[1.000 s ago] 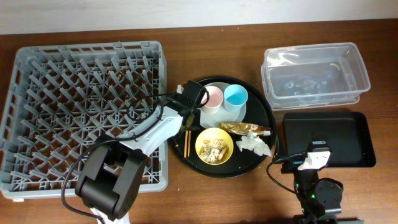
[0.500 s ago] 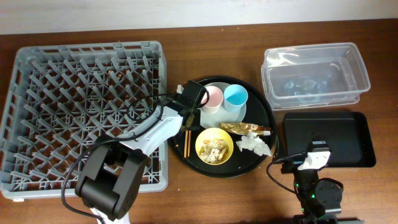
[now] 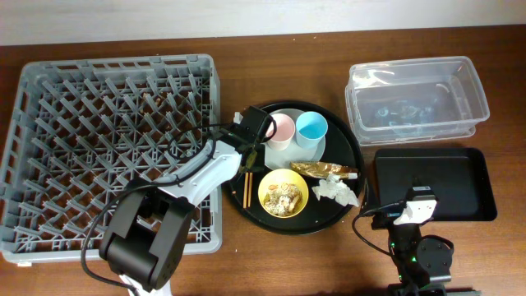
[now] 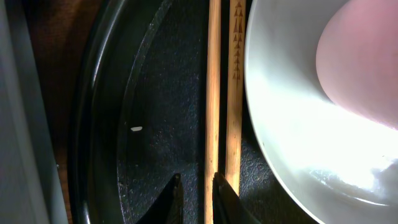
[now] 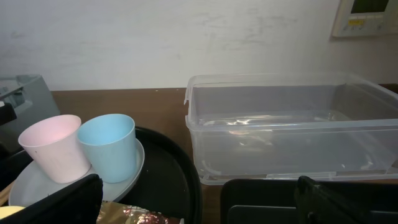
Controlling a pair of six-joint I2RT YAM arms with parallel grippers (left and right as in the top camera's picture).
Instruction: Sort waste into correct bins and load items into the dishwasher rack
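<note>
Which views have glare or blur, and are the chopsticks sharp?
Left wrist: chopsticks sharp, the plate glares white, the pink cup is a soft blur. Right wrist: light-blue cup and clear tub crisp, its own fingers dark and blurred. Overhead: even light, sharp.

No legible text or numbers

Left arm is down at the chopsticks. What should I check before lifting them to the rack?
1. Left gripper around both thin wooden chopsticks: not ok, only one stick lies between its fingers.
2. Grip closed firmly: cannot tell.
3. Pale grey-green round plate apart from the sticks: cannot tell, its rim runs right alongside.
4. Large grey pegged plastic dishwasher rack next to the round black tray: ok.
5. Right gripper open, off the round tray: ok.
</note>
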